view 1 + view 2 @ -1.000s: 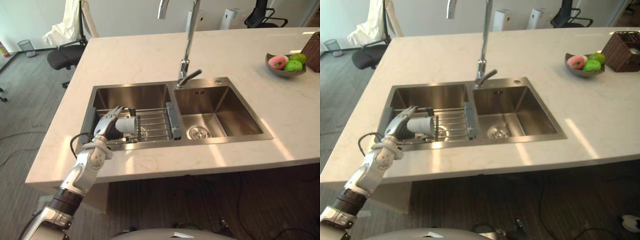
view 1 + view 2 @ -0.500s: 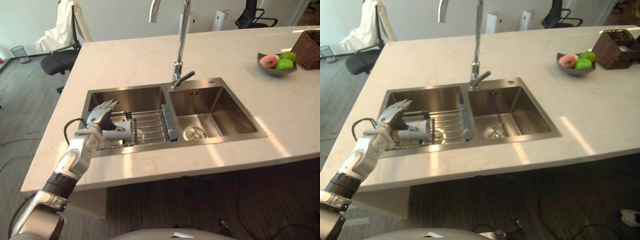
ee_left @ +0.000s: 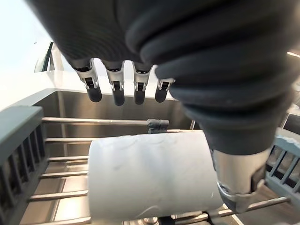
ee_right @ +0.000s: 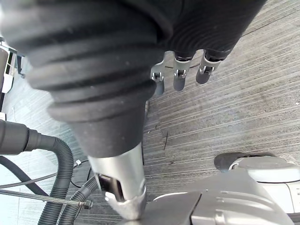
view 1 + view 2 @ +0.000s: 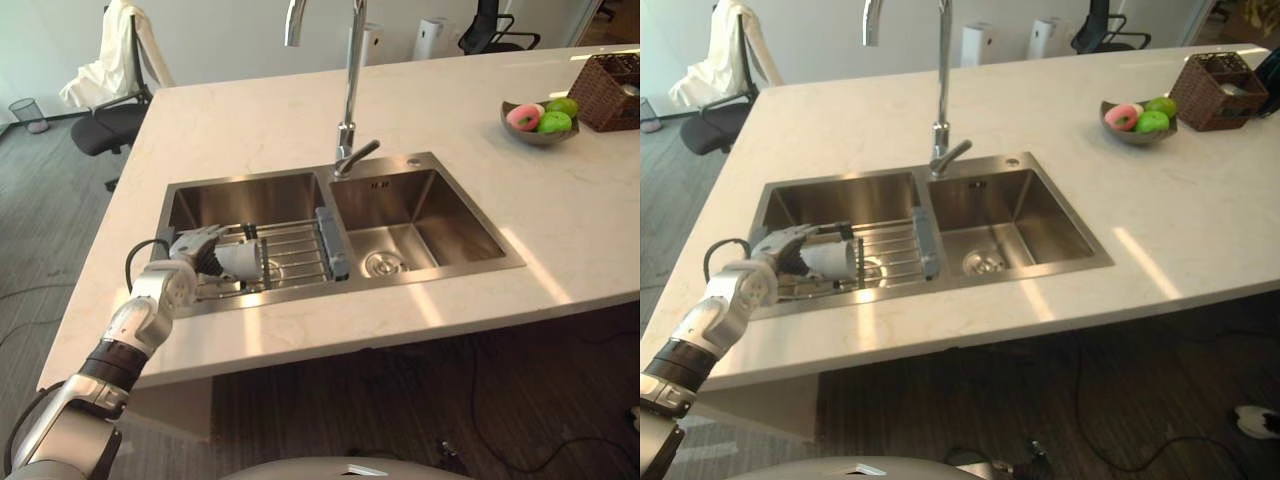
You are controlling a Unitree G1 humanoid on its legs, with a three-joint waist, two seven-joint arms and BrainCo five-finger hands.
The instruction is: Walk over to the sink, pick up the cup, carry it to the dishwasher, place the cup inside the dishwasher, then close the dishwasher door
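White cup (image 5: 244, 265), robot hand (image 5: 188, 250) lowered, perhaps touching.

The left hand (image 5: 190, 250) hides the near end of the cup (image 5: 243, 263) in the left half of the sink (image 5: 470, 220), the faucet (image 5: 348, 90) behind the sink is cut off at its top, and the wicker basket (image 5: 612, 78) far right of the sink is clipped by the edge.

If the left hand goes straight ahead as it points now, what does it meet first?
Most likely the white cylindrical cup, lying on its side on the metal wire rack, ahead of the left hand's palm; the gap is hard to judge.
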